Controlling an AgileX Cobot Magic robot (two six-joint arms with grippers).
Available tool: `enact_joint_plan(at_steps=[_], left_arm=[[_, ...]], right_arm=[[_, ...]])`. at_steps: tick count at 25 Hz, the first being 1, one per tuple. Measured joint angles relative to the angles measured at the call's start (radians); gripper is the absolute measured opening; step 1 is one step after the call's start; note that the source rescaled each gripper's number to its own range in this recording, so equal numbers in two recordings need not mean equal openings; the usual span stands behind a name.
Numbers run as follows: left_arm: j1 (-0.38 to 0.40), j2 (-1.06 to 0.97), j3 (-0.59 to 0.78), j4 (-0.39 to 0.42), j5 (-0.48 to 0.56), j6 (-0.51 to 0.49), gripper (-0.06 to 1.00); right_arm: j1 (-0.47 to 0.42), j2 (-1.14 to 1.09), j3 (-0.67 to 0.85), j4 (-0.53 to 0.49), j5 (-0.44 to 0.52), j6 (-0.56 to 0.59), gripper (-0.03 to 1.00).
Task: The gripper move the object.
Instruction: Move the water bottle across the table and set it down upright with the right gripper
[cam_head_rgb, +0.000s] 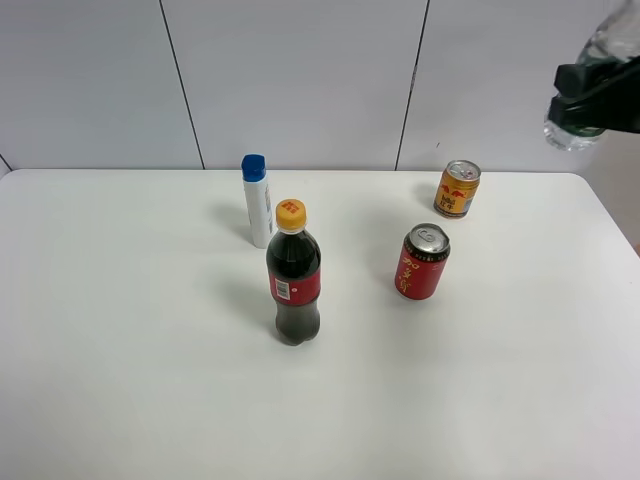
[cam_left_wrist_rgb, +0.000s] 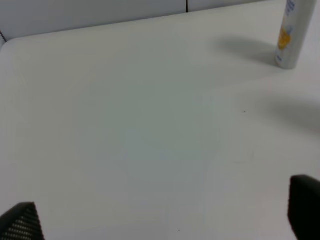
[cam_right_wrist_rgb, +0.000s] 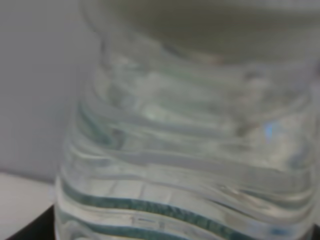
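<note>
Clamping small clear bottle (cam_head_rgb: 612, 42) between shut right fingers (cam_head_rgb: 585, 90), high off the table (cam_head_rgb: 120, 380). Judging it light, thin-walled, squashy, slick; favouring a gentle hold on the ribbed waist, exactly at the fingers. Leaving left fingers (cam_left_wrist_rgb: 22, 222) parted, nothing between.

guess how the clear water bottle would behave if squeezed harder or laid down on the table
The water bottle shows ribbed clear plastic walls, so it probably dents under a harder squeeze from the right gripper. Its round body would likely roll if laid down. How full it is cannot be told, so its weight is uncertain.
</note>
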Motion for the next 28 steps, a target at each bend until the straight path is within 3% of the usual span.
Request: enact_joint_plan(at_steps=[1, 4, 8, 18, 22, 28], left_arm=[[0.0, 0.0, 0.0, 0.0, 0.0, 0.0, 1.0], [0.0, 0.0, 0.0, 0.0, 0.0, 0.0, 1.0], [0.0, 0.0, 0.0, 0.0, 0.0, 0.0, 1.0], [0.0, 0.0, 0.0, 0.0, 0.0, 0.0, 1.0], [0.0, 0.0, 0.0, 0.0, 0.0, 0.0, 1.0], [0.0, 0.0, 0.0, 0.0, 0.0, 0.0, 1.0]], right_arm=[[0.041, 0.012, 0.0, 0.099, 0.025, -0.129, 0.0], [0.143, 0.073, -0.015, 0.337, 0.085, -0.37, 0.0], [0.211, 0.178, -0.1, 0.493, 0.11, -0.473, 0.0], [0.228, 0.501, -0.482, 0.516, 0.231, -0.483, 0.0], [0.257, 0.616, -0.58, 0.517, 0.24, -0.498, 0.0], [0.312, 0.768, -0.702, 0.599, 0.232, -0.564, 0.0]])
